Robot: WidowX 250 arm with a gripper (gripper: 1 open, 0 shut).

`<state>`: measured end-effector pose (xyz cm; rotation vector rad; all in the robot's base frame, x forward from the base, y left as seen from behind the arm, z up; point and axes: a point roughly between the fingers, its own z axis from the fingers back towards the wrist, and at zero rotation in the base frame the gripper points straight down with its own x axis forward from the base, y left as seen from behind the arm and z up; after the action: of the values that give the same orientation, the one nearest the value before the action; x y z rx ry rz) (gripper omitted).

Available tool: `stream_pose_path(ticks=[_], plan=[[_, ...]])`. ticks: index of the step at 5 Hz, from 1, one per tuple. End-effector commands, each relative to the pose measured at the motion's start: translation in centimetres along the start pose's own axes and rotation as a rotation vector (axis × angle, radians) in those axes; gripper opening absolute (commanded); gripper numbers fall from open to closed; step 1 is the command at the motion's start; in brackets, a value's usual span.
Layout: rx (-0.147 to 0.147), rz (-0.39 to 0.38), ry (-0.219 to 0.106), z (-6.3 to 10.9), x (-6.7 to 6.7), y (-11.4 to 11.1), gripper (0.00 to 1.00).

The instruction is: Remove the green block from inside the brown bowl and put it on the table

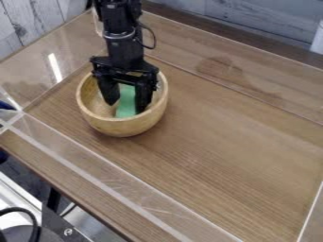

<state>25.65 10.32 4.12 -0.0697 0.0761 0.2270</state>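
The brown bowl (121, 121) sits on the table (214, 142) toward the left side. Inside it lies the green block (127, 104), a bright green bar partly hidden by the gripper. My gripper (127, 96) points straight down into the bowl, open, with one black finger on each side of the block. Whether the fingers (109, 93) touch the block is not clear from this angle.
Low clear acrylic walls (76, 161) edge the tabletop at the front and left. Bare wood-grain surface stretches to the right of the bowl. A pale plank wall stands behind the table.
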Motion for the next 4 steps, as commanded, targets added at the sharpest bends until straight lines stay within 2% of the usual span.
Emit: stream_pose_path(ticks=[1, 4], plan=[[0.005, 0.008, -0.059, 1.45, 1.12, 0.35, 1.0], [0.003, 0.018, -0.071, 1.62, 1.38, 0.33, 1.0]])
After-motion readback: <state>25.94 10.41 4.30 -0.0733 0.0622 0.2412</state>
